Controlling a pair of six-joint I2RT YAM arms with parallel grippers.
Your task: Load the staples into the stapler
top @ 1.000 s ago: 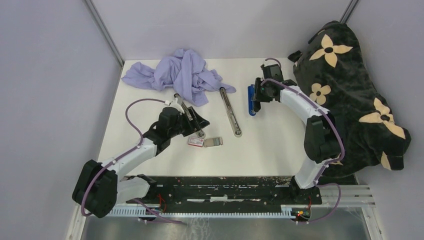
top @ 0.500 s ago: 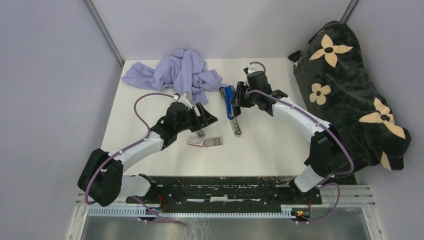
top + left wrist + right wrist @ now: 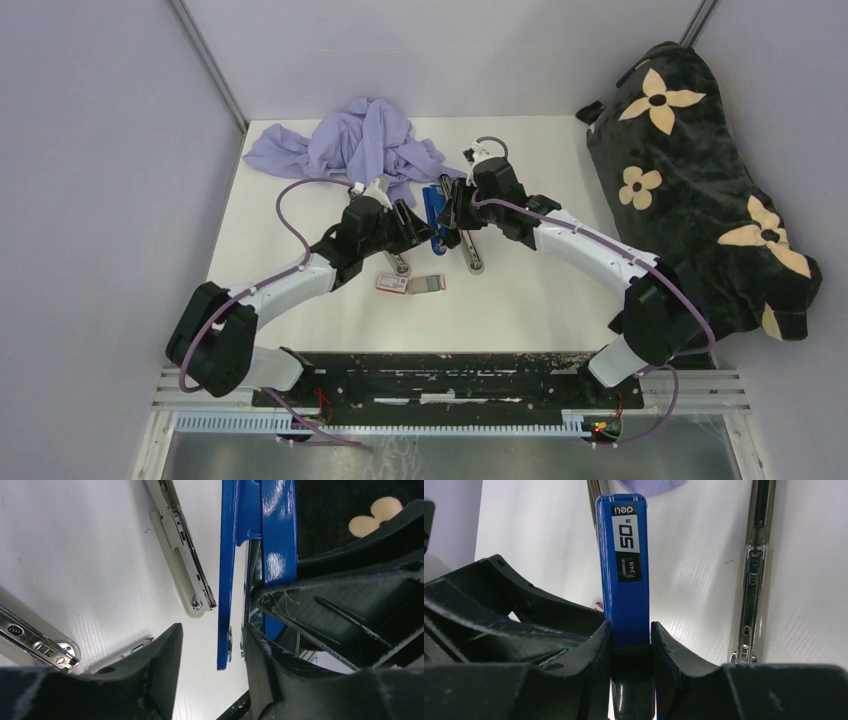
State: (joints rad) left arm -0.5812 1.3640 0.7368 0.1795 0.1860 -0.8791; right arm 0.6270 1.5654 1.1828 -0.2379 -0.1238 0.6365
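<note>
while clamping the blue stapler [image 3: 624, 570] in the right end effector [image 3: 630, 630], close the open, empty left end effector [image 3: 211, 635] squarely on its free end.

Overhead, close wrists — blue stapler [image 3: 432, 207] shared

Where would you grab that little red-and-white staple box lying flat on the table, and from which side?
Probably from straight above, pinching the red-and-white sleeve across its two long edges. It lies flat on the table, so only the edges offer grip, and its grey tray sticks out rightward, so squeezing end to end would likely just slide it shut.
</note>
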